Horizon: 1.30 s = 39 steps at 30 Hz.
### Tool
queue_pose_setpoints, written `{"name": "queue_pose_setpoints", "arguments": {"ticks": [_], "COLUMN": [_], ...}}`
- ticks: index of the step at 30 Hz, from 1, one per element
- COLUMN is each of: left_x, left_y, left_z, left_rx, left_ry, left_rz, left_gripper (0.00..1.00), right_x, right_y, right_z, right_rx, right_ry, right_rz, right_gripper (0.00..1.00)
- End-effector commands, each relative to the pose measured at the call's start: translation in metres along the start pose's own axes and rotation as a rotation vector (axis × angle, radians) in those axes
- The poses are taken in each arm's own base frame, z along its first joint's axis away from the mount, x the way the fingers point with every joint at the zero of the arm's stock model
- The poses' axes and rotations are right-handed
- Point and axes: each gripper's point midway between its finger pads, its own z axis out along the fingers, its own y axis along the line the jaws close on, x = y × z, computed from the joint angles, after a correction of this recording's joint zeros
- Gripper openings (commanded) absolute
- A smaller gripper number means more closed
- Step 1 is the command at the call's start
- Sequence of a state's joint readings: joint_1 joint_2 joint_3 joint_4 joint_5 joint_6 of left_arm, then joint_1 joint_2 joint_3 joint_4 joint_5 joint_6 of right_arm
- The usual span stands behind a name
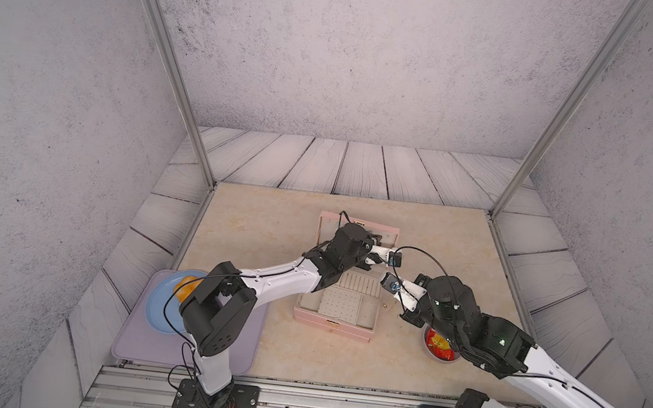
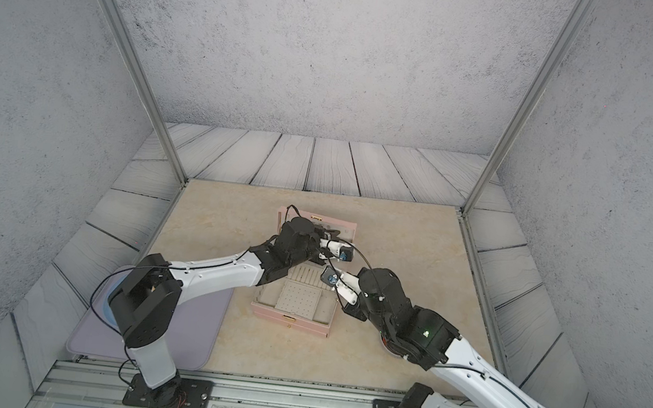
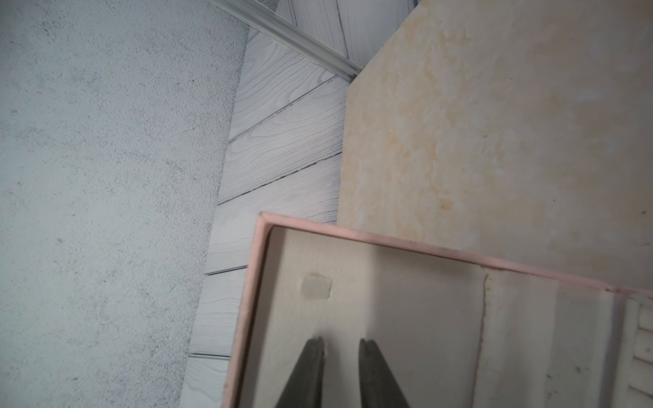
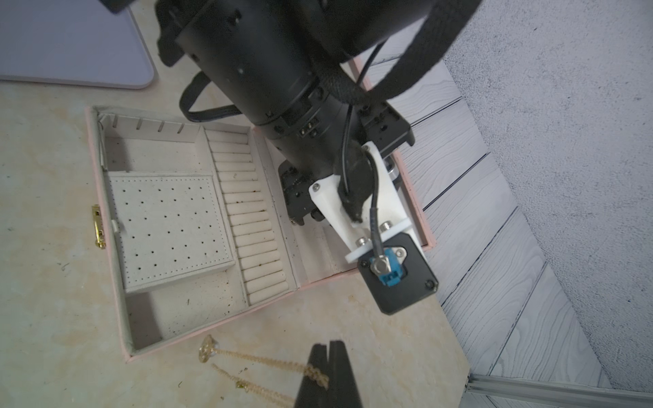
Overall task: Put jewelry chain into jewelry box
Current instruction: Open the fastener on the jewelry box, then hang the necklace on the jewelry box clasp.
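- left gripper (image 3: 341, 344): lower centre of its wrist view; fingers narrowly spread, nothing between them, tips at the cream lining of the lid.
- jewelry box (image 1: 343, 332): mid-frame in both top views, standing open.
- jewelry chain (image 4: 261, 359): lower centre of right wrist view, outside the box, just beside its wall.
- right gripper (image 4: 327, 353): pressed together, pinching the chain.

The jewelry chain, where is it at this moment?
In the right wrist view, the jewelry chain is pinched in the shut right end effector, trailing over the table just outside the open jewelry box, beside its side wall.
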State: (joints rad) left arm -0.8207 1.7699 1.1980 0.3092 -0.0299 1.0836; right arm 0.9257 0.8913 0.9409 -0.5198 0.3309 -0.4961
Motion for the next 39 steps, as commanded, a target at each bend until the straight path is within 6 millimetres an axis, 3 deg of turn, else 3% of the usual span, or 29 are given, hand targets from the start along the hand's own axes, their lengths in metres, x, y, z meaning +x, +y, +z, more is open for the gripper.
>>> {"name": "queue_pose_setpoints", "arguments": {"ticks": [1,8,11,16,18,22,30,34,39], "left_x": [0.048,0.051,0.044,0.011,-0.002,-0.015,-0.023,-0.038,-0.045], "left_y": [-0.089,-0.095,-0.089,-0.034,-0.01,0.014,0.023,0.015,-0.003], "left_z": [0.001,-0.004,-0.005,-0.02,-0.035,-0.069,-0.129,-0.151,-0.159], "left_rx": [0.255,0.258,0.236,0.185,0.2,0.246,0.207,0.267,0.34], "left_ry": [0.163,0.167,0.138,0.023,-0.04,-0.142,-0.239,-0.357,-0.456], "left_rz": [0.043,0.072,0.021,-0.223,-0.328,-0.501,-0.79,-1.006,-1.156], "left_gripper": [0.22,0.19,0.17,0.28,0.38,0.54,0.56,0.57,0.61], "right_x": [0.0,-0.001,-0.002,-0.006,-0.007,-0.01,-0.017,-0.024,-0.035], "right_y": [-0.003,-0.006,-0.007,-0.008,-0.008,-0.009,-0.013,-0.017,-0.019], "right_z": [-0.004,-0.007,-0.008,-0.013,-0.015,-0.018,-0.009,0.002,0.016], "right_rx": [0.013,0.023,0.026,0.021,0.017,0.013,0.005,0.014,0.015], "right_ry": [-0.015,-0.024,-0.028,-0.051,-0.061,-0.075,-0.03,-0.007,0.007], "right_rz": [0.031,0.038,0.04,0.053,0.062,0.086,0.119,0.14,0.17], "right_gripper": [0.0,0.0,0.0,0.0,0.0,0.0,0.0,0.0,0.0]}}
